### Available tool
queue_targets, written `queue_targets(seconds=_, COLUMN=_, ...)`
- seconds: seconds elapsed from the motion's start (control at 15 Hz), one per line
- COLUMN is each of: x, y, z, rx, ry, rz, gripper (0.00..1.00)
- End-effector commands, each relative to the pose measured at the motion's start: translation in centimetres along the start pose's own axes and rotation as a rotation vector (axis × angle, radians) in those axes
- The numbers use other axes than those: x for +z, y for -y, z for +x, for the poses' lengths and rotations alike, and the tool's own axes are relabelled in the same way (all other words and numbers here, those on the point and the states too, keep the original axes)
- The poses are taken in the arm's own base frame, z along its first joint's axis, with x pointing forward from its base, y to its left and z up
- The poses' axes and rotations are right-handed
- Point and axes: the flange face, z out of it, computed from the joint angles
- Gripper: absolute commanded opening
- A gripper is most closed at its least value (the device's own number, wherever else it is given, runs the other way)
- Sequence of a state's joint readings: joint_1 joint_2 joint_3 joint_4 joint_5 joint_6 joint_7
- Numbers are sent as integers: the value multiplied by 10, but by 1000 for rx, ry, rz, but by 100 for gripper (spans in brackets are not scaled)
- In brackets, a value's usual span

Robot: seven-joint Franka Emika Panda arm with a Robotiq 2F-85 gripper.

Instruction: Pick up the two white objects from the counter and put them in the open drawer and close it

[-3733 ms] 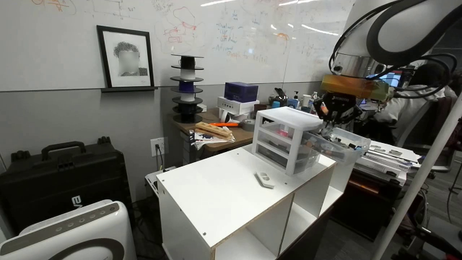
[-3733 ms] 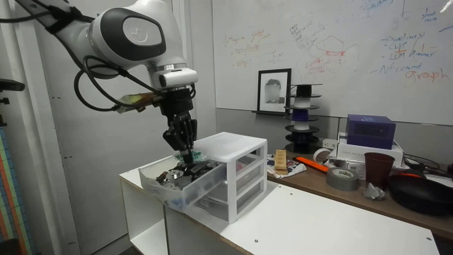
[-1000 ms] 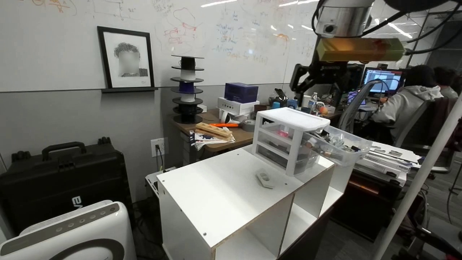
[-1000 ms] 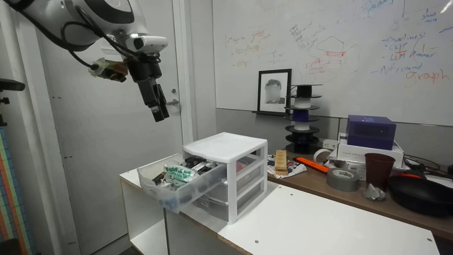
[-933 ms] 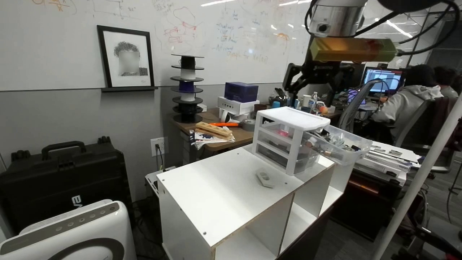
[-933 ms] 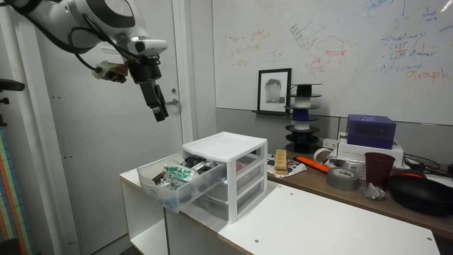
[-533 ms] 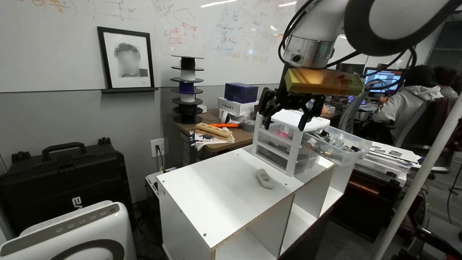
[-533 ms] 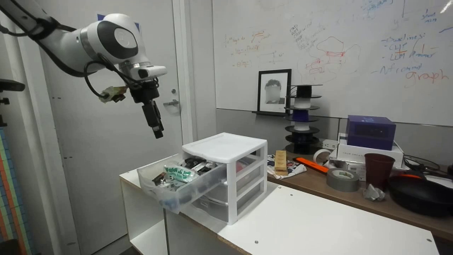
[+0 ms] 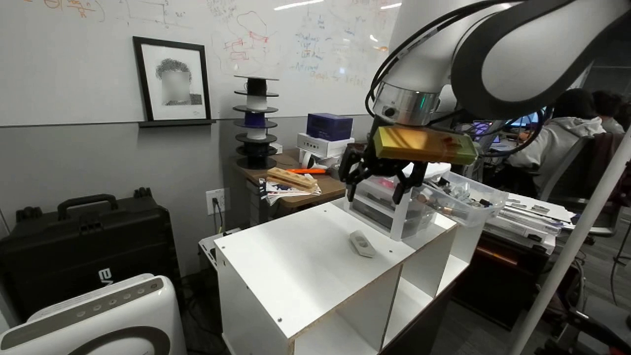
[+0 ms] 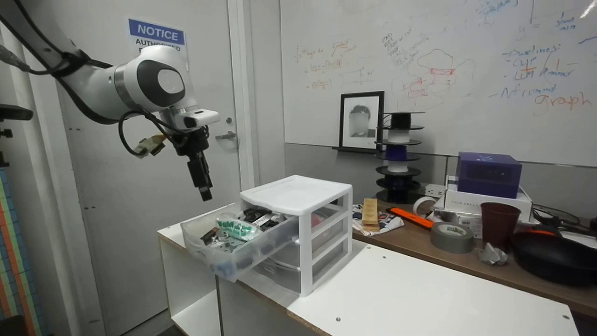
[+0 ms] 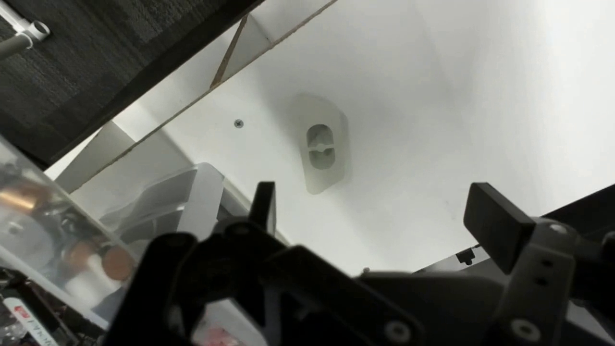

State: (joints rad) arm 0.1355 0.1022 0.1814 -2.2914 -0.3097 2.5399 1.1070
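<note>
A pale white object [image 9: 362, 244] with two rounded hollows lies flat on the counter [image 9: 296, 266] beside the drawer unit. In the wrist view this white object [image 11: 321, 146] is beyond my fingertips, nearer the left one. Only this one of the two white objects can be made out. My gripper [image 9: 374, 197] hangs above the counter, apart from the object. Its fingers [image 11: 495, 226] stand wide with nothing between them. In both exterior views the unit's top drawer [image 10: 273, 247] is pulled out, holding mixed parts and a packet [image 10: 239, 227] with green print. My gripper [image 10: 205, 193] is beside the unit.
The white drawer unit [image 10: 303, 193] stands close to the gripper. Beyond it a wooden desk [image 10: 406, 238] carries tape, boxes and a pan. A pale pole [image 9: 567, 246] rises in the foreground. The counter ends at a raw-wood edge [image 9: 345, 301] above open shelves.
My gripper, down in the drawer at first, rose and spread its fingers. Over the last second it has come down beside the unit, above the counter. The white object has not moved.
</note>
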Motion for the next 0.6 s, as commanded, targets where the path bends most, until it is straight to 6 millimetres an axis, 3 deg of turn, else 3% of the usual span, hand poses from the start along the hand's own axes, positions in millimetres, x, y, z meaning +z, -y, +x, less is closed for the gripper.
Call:
queue_targets(seconds=0.0, x=18, y=-14, z=9, rx=24, ry=33, rz=-11, gripper=100)
queue_targets(seconds=0.33, x=49, y=-38, z=32, rx=92, ry=88, rz=-23, gripper=100)
queue_targets(seconds=0.53, x=62, y=-35, z=42, rx=122, ry=108, rz=-2, gripper=100)
